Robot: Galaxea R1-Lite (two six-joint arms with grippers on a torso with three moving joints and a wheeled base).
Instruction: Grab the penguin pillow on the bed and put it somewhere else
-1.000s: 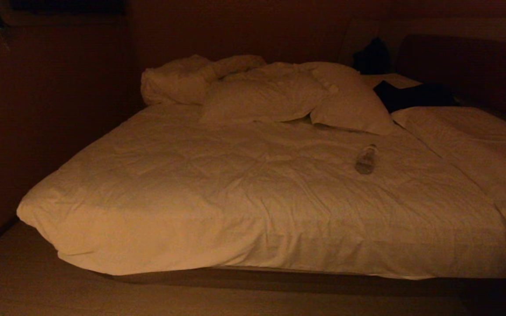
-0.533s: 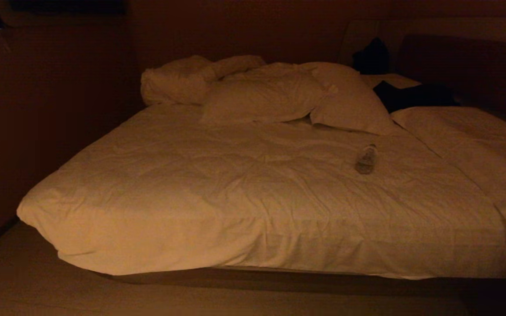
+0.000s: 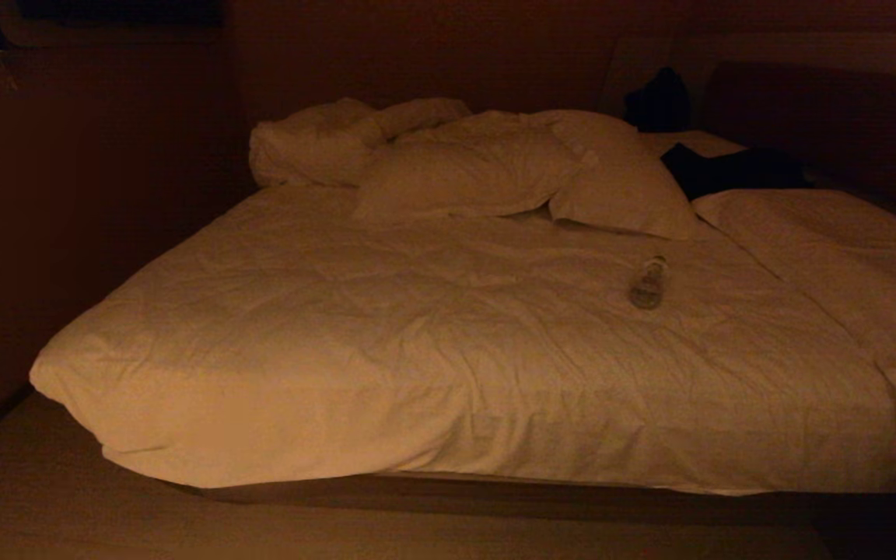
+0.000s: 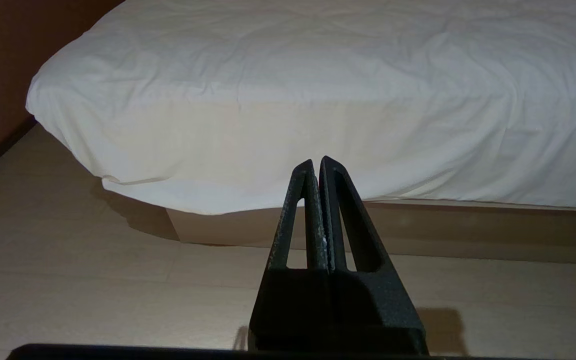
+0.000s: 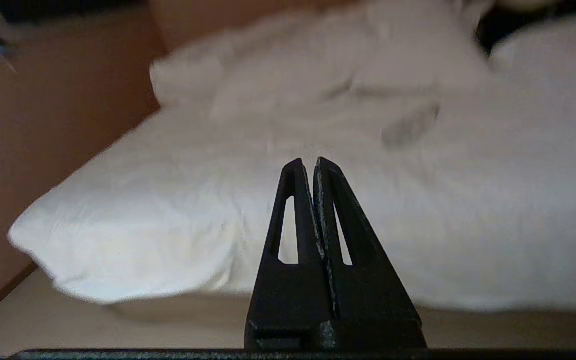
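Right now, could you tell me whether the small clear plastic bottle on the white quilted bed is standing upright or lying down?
Lying down: the small clear plastic bottle rests on its side on the duvet of the white quilted bed, below the rumpled pillows.

left tool [image 4: 316, 161] closed, right tool [image 5: 307, 162] closed

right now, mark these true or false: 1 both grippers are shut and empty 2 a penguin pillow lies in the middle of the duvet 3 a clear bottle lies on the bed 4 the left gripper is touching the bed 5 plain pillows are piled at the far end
1. True: the left gripper and right gripper are shut, holding nothing.
2. False: no penguin pillow shows in any view.
3. True: a bottle lies on the bed.
4. False: it hangs above the floor, short of the bed.
5. True: plain pillows are heaped there.
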